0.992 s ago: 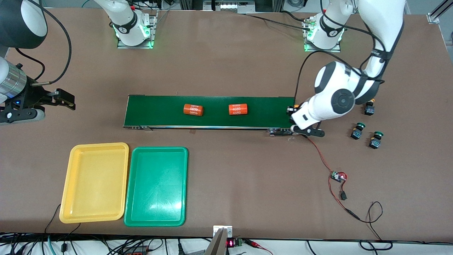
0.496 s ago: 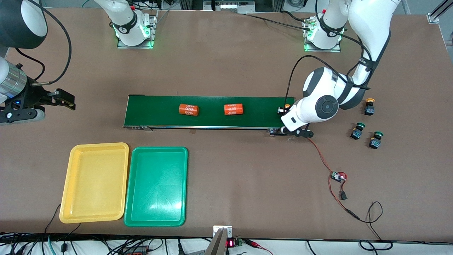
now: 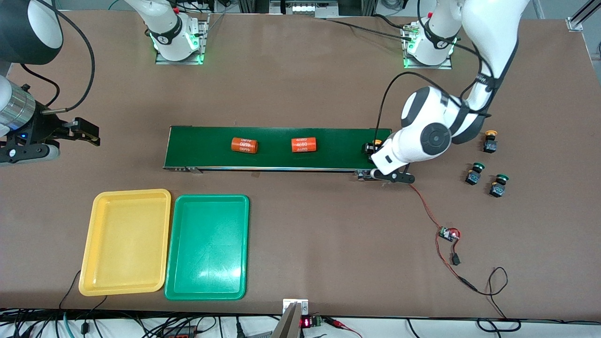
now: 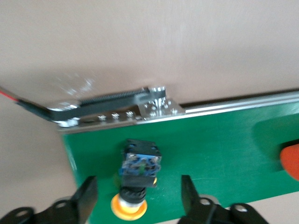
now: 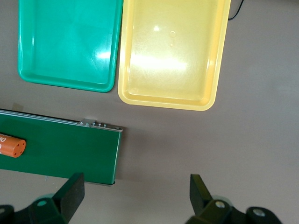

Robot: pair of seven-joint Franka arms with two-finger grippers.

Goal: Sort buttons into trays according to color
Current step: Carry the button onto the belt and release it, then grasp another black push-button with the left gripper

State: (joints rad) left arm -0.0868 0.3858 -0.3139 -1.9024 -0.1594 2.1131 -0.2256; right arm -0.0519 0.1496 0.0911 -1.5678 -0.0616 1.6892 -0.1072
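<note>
A yellow button [image 4: 138,175] lies on its side on the dark-green conveyor belt [image 3: 202,148], at the belt's end toward the left arm. My left gripper [image 4: 138,185] stands open around it, both fingers clear of it. In the front view that button [image 3: 376,142] peeks out beside the left gripper [image 3: 373,151]. Another yellow button [image 3: 490,141] and two green buttons [image 3: 475,172] [image 3: 499,184] stand on the table toward the left arm's end. The yellow tray [image 3: 124,241] and green tray [image 3: 206,246] lie side by side, nearer the front camera than the belt. My right gripper [image 3: 83,131] waits open, holding nothing.
Two orange lettered cylinders [image 3: 244,145] [image 3: 304,145] lie on the belt. A small circuit board [image 3: 448,233] with red and black wires lies nearer the front camera than the belt's end. The right wrist view shows the yellow tray [image 5: 173,56], green tray [image 5: 65,42] and belt [image 5: 70,149].
My left gripper carried the yellow button over the belt's end and opened, letting it go on the belt. Both orange cylinders drifted along the belt toward the right arm's end.
</note>
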